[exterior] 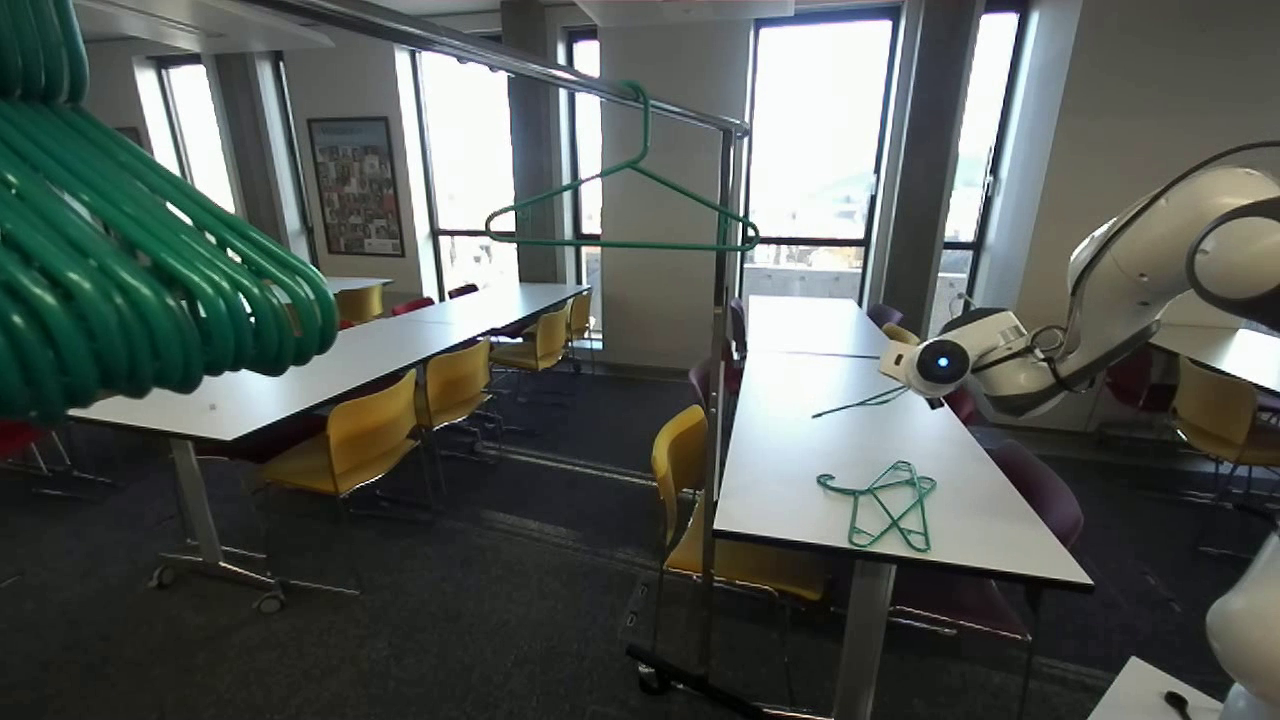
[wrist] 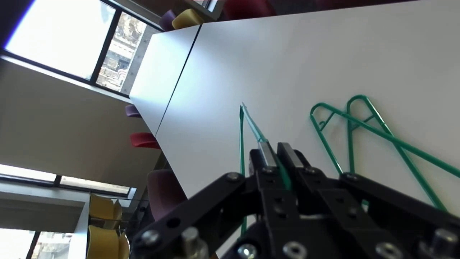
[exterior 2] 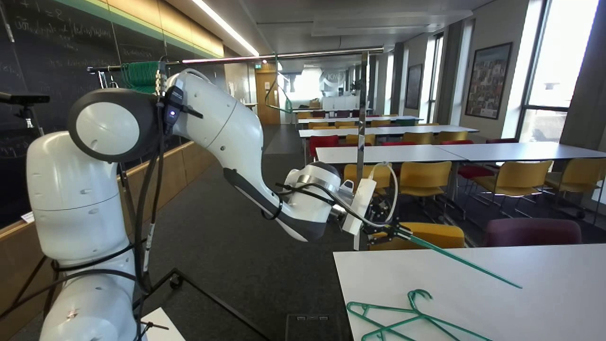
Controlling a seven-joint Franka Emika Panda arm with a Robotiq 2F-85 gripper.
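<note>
My gripper point(wrist: 275, 151) is shut on a thin green plastic hanger point(wrist: 255, 126); one of its bars runs between the fingers and points forward. In an exterior view the held hanger point(exterior 2: 464, 260) appears nearly edge-on, sloping down from the gripper point(exterior 2: 400, 232) over the white table point(exterior 2: 544, 315). It looks raised off the tabletop. More green hangers point(wrist: 393, 139) lie flat and crossed on the table, to the right of the jaws in the wrist view. In an exterior view these table hangers point(exterior: 845, 490) are near the table's front end. Part of the held hanger is hidden behind the gripper.
A metal clothes rail point(exterior: 540, 72) with an upright post point(exterior: 722, 330) stands beside the table. A single green hanger point(exterior: 620, 243) hangs on it, and a dense row of green hangers point(exterior: 120, 270) hangs further along. Yellow chairs point(exterior: 680, 450) and purple chairs point(exterior: 1035, 490) flank the table.
</note>
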